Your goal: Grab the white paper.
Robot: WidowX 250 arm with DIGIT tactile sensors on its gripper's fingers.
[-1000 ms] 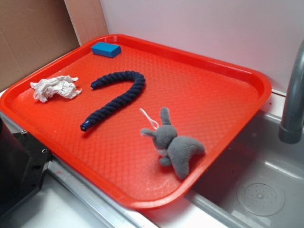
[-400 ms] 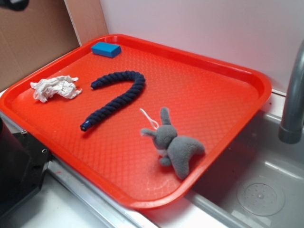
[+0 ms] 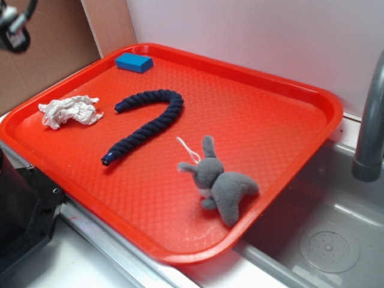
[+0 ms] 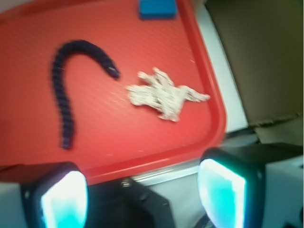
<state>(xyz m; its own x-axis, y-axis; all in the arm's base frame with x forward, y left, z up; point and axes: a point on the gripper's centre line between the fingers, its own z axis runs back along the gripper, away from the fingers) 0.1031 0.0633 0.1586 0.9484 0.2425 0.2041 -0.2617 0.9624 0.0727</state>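
Overhead, high in the top-left corner of the exterior view: the gripper (image 3: 13, 27), only partly in frame, well above and behind the red tray (image 3: 312, 90). Spread wide in the wrist view (image 4: 142, 192), both fingers (image 4: 64, 199) far apart at the bottom edge, nothing between them but the tray's near rim and dark hardware below.

Crumpled and flat on the tray floor, near the tray's left rim as the exterior view frames it: the white paper (image 3: 69, 111). Bare red surface all round it; apart from the dark blue rope (image 3: 147, 123), which curves in a hook just beside it toward the tray's middle. Farther back, close to the far left corner, a blue block (image 3: 134, 62), well apart from the paper. Toward the front right, a grey plush bunny (image 3: 221, 183) with a thin white string loop, far from the paper.

From the wrist view, paper (image 4: 164, 95) ahead of the open fingers and between their lines, closer to the rim side, rope (image 4: 66, 90) off to the other side, blue block (image 4: 158, 8) at the top edge. Raised tray lip just beside the paper, then brown cardboard (image 3: 42, 54) behind it; a metal sink (image 3: 336, 240) beyond the tray's right edge.
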